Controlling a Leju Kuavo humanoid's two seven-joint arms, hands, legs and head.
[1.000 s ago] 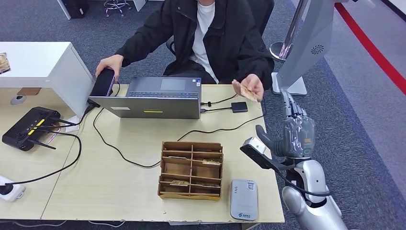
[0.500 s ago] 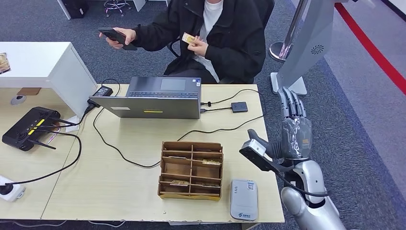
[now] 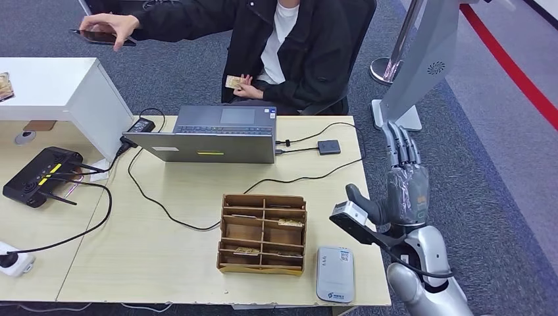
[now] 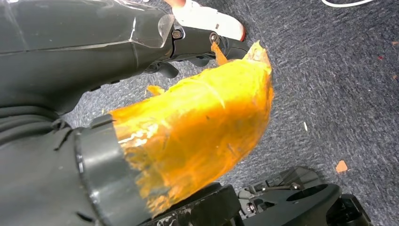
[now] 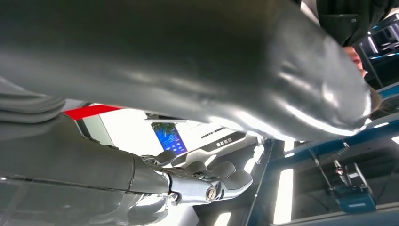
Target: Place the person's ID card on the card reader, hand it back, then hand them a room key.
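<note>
Waiting with right robot hand [image 3: 403, 191] raised off the tabletop [image 3: 164, 257] edge, just beyond and to the right of the card reader [image 3: 335, 273]. Fingers straight and apart, palm bare, nothing held.

Left robot hand [image 4: 94, 52] hanging low over carpet; cannot tell whether open or closed.

ID card [image 3: 233, 81] well beyond the card reader, pinched in the person's hand [image 3: 245, 84] close to the torso, behind the laptop [image 3: 210, 133]. Person's other hand lifted far up-left of the reader, gripping a phone [image 3: 99, 36]. Wooden rack [image 3: 263, 232] of cards just left of the reader.

Risks, as judged:
- No handover possible with the card that far from the reader.
- Long reach across likely to snag the cable [image 3: 296, 178] beyond the reader or clip the laptop lid.
- Person's attention apparently elsewhere: possible drop of the card from a mistimed closing.
- Thin card, prone to slipping from thick fingers.
</note>
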